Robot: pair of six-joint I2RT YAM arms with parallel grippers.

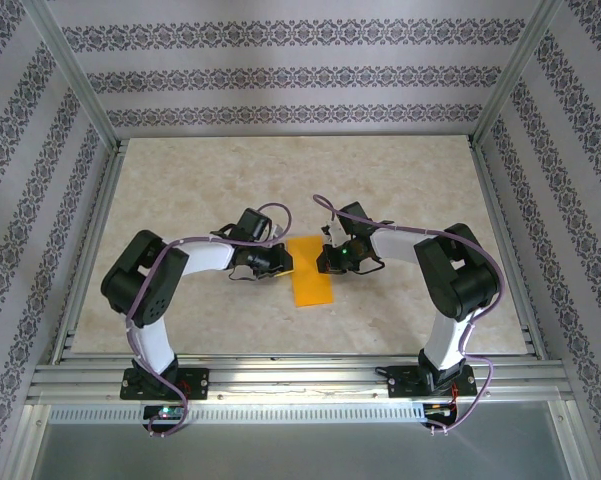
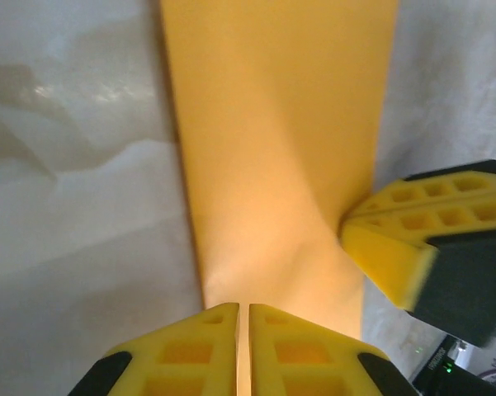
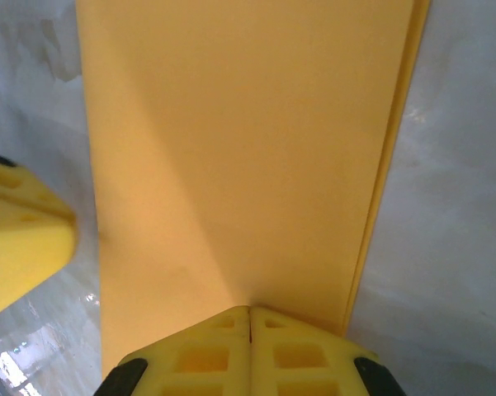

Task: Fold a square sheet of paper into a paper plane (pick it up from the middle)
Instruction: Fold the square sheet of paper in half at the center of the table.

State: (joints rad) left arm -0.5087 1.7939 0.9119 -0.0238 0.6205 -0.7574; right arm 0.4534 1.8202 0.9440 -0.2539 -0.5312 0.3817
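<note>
**Left wrist: only the right gripper closed on an early fold**

Left gripper (image 2: 242,313) has its jaws almost together at an edge of the square sheet of paper (image 2: 272,124). Right gripper (image 3: 249,313) is fully closed on the same sheet, near the left one. Whether either nips the paper or only presses it, I cannot tell. The sheet lies mid-table (image 1: 180,180) between them as a doubled orange rectangle, slightly buckled by the right tips. I judge this an early crease. Next come the nose corners, which need one corner lifted cleanly.
</note>
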